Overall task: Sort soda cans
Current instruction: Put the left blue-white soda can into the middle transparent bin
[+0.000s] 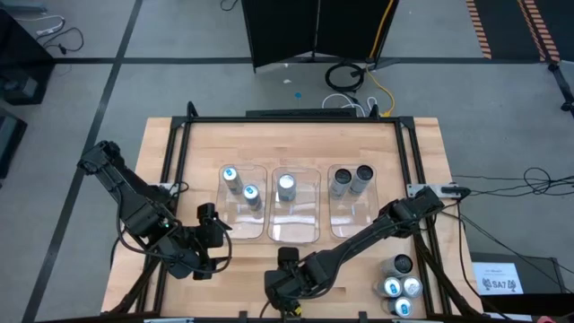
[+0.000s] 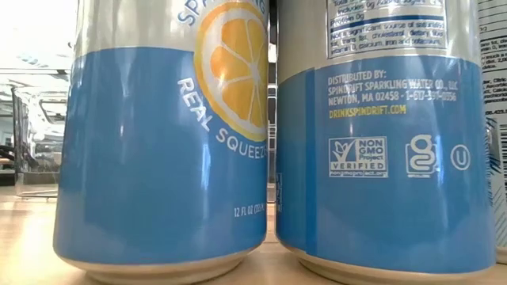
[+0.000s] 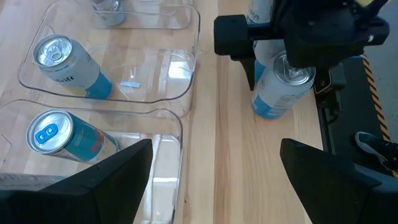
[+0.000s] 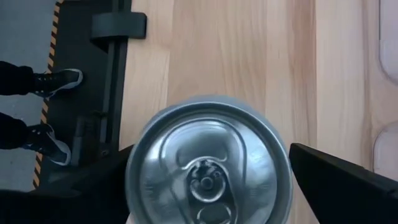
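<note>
Butcher-block tabletop (image 1: 296, 135) carries three clear trays: left tray (image 1: 242, 224) holds two blue-tabbed cans, middle tray (image 1: 296, 224) one silver-topped can (image 1: 286, 186), right tray (image 1: 352, 220) two dark-topped cans. Right gripper (image 1: 289, 278) sits at the near edge, fingers spread wide either side of an upright silver-topped soda can (image 4: 208, 163), just beside it, contact unclear. Left gripper (image 1: 211, 238) open, empty, just beside the left tray. Four more cans (image 1: 400, 285) stand at the near right corner.

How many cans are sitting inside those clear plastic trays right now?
5. Two blue-tabbed cans in the left tray, one silver-topped can in the middle tray, two dark-topped cans in the right tray. None seems hidden there.
</note>
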